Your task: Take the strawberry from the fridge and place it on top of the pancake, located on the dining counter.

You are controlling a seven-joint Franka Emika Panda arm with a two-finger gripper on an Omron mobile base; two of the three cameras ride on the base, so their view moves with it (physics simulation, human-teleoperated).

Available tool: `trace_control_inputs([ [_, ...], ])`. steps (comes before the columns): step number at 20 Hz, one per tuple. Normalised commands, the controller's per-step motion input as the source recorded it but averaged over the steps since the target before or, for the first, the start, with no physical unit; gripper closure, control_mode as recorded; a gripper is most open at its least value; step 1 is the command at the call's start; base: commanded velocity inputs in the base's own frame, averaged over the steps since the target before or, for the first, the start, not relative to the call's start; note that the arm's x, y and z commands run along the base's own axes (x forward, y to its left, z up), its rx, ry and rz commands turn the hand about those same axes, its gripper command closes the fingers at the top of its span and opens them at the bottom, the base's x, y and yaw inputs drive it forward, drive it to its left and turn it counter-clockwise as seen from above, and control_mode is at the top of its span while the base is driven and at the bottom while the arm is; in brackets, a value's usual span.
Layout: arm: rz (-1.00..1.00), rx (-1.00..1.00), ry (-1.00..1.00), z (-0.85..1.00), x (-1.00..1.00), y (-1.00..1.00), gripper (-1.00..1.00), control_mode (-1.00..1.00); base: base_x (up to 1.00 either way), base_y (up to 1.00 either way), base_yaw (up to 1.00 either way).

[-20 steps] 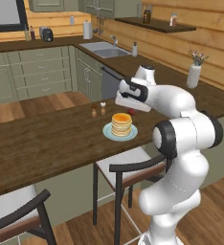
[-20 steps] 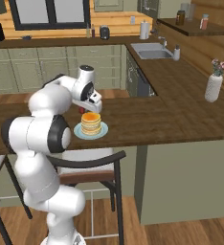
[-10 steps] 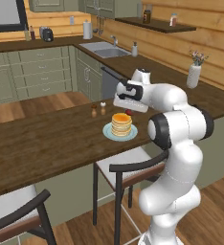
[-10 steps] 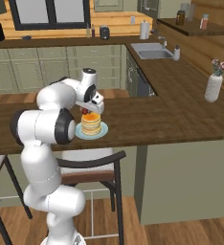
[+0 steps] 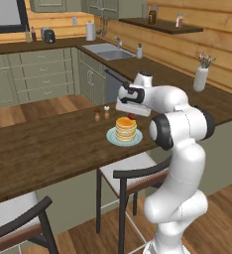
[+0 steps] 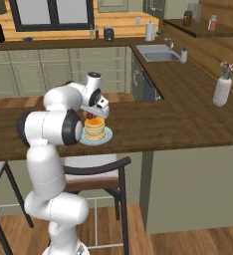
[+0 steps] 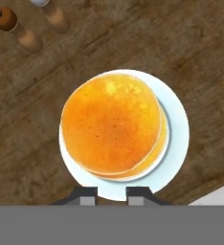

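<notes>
Left base view: my gripper (image 5: 131, 117) hangs pinched on the strawberry (image 5: 132, 117), the pancake (image 5: 126, 129) just below it. Right base view: the berry sits above the stack on the dining counter (image 6: 188, 122). Hand view: pancake just ahead of my fingertips (image 7: 88, 195)

My hand covers most of the tiny dark red strawberry (image 5: 132, 117), leaving a sliver showing above the golden-brown pancake stack (image 5: 126, 129). In my hand view, my two dark fingertips (image 7: 88, 195) barely clear the bottom edge, and two small wooden shakers (image 7: 18, 29) are clipped by the top.
</notes>
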Motion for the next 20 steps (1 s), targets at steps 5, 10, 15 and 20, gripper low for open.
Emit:
trace_control_inputs([
  [5,0.00,-0.01,0.00,-0.17,0.08,0.02,1.00,-1.00,0.00,0.00,0.00],
  [10,0.00,0.00,0.00,-0.03,0.19,0.02,1.00,-1.00,0.00,0.00,0.00],
  [15,0.00,0.00,0.00,0.00,0.17,0.02,1.00,-1.00,0.00,0.00,0.00],
  [20,0.00,0.00,0.00,-0.12,0.08,0.00,1.00,-1.00,0.00,0.00,0.00],
])
